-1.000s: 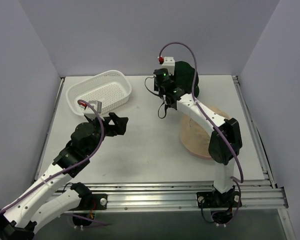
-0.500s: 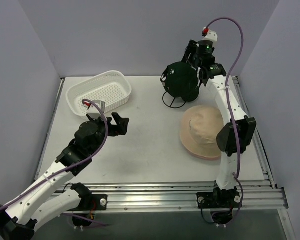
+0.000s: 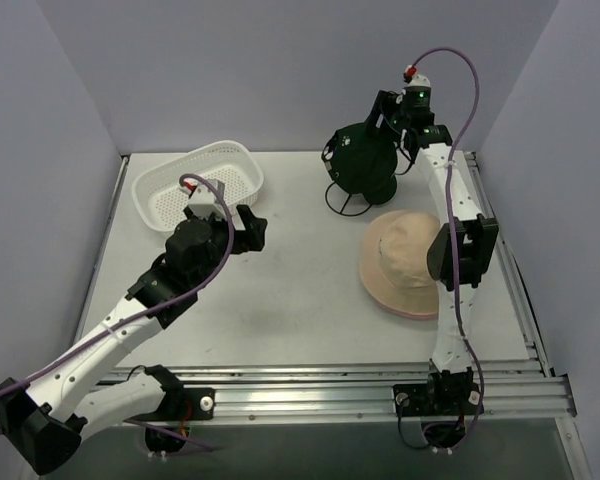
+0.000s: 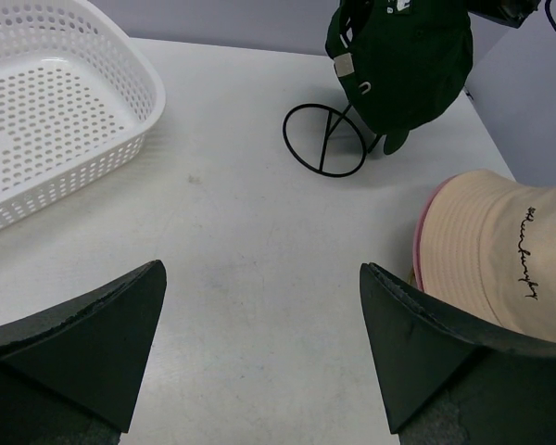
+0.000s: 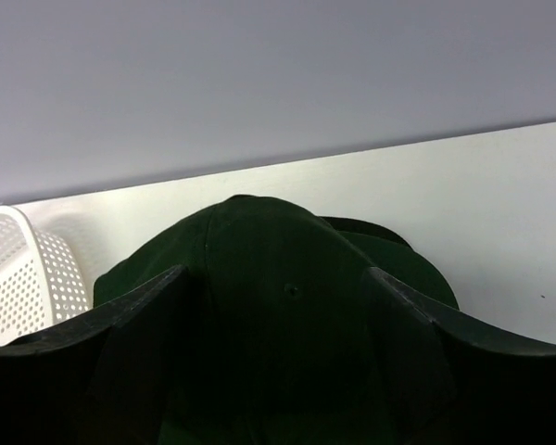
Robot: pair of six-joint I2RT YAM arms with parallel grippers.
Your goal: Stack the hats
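A dark green baseball cap [image 3: 363, 165] hangs on a black wire stand [image 3: 345, 203] at the back of the table. My right gripper [image 3: 388, 115] is open just behind and above it. In the right wrist view the cap's crown [image 5: 278, 315] lies between my spread fingers [image 5: 134, 343]. A darker brim shows behind it; I cannot tell whether it is the black cap. A tan bucket hat [image 3: 405, 260] lies on the right with a pink rim [image 4: 423, 222] under it. My left gripper [image 3: 255, 230] is open and empty over the table's middle.
A white mesh basket [image 3: 202, 180] stands empty at the back left; it also shows in the left wrist view [image 4: 46, 120]. The stand's ring base [image 4: 324, 148] rests on the table between the basket and the hats. Grey walls close the back and sides.
My right arm has swung from in front of the green cap up to behind it, uncovering the cap and stand. My left gripper has moved forward and a little right.
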